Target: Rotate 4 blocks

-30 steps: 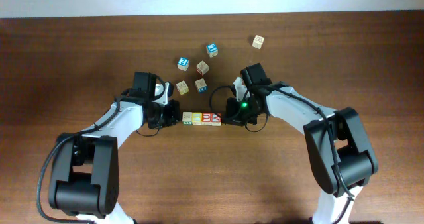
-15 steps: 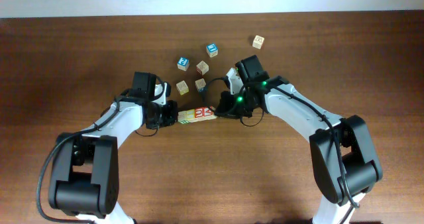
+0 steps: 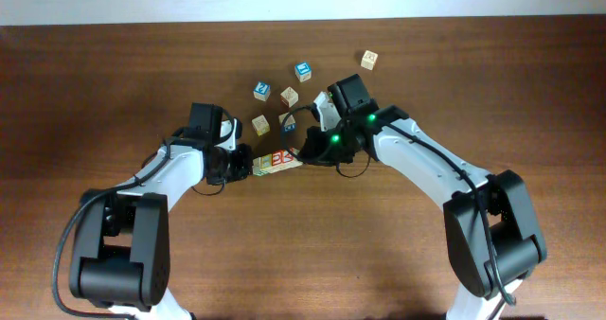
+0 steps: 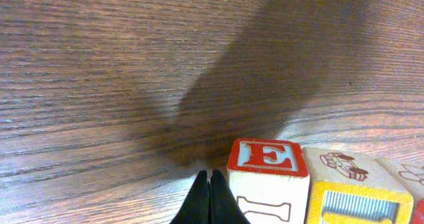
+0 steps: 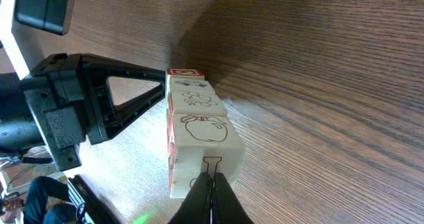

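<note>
dark wood table [image 3: 114, 74] fills the overhead view. four blocks [image 3: 277, 161] sit side by side, touching, in one short row near the table's middle. the row is tilted, running from about 8 o'clock up to 2 o'clock.

left gripper [image 3: 246, 165] has its fingers pressed together and empty. its tips are at the row's 8 o'clock end, just beside the e block [image 4: 268, 156], whose top face is red. in the left wrist view a yellow-faced block [image 4: 358, 205] touches that one on its 3 o'clock side.

right gripper [image 3: 305, 153] is also pressed together and holds up one end of the row, pressing the row against the left gripper. its tips rest against the apple block [image 5: 202, 134] at the row's 2 o'clock end.

six loose cubes [image 3: 260, 125] lie scattered from 11 to 2 o'clock of the row, two of them blue-faced.
</note>
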Action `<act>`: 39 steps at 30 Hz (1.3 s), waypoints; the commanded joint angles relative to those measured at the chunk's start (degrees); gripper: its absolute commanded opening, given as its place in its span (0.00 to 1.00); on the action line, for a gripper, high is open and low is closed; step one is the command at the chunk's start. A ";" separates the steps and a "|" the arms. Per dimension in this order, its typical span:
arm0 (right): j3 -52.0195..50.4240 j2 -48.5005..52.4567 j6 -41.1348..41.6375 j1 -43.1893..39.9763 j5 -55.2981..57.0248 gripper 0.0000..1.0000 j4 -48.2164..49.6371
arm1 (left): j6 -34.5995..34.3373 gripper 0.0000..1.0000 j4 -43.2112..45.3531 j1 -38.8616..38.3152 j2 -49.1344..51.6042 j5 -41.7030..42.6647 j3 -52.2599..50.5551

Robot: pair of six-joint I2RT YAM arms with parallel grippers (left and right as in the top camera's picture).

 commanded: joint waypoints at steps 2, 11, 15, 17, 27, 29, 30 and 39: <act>1.66 -0.11 -0.61 4.02 -2.40 0.04 0.33 | 1.40 0.00 0.20 -1.44 0.39 9.01 0.90; 1.95 -0.09 -0.37 6.75 -1.18 0.04 0.44 | 1.62 0.00 -0.74 -1.44 0.39 8.98 0.90; 1.95 -0.09 1.16 6.73 0.39 0.04 0.92 | 1.62 0.00 -0.94 -1.44 0.39 9.01 0.90; 1.95 0.09 2.47 6.73 2.27 0.04 1.16 | 1.62 0.00 -0.98 -1.44 0.39 9.01 0.90; 16.35 0.07 -3.93 0.26 8.39 0.05 -14.78 | 3.41 0.00 -5.57 -1.16 -4.07 -2.75 6.71; 17.09 0.00 -6.64 0.26 10.75 0.15 -16.98 | 4.87 0.00 -9.11 -1.16 -8.96 -13.22 10.01; 17.44 0.00 -7.52 0.26 10.86 0.19 -17.44 | 4.87 0.00 -9.51 -1.16 -10.34 -15.61 10.45; 18.97 -0.09 -11.10 1.46 15.50 0.63 -18.34 | 4.83 0.96 -9.92 -1.16 -22.77 -34.56 10.91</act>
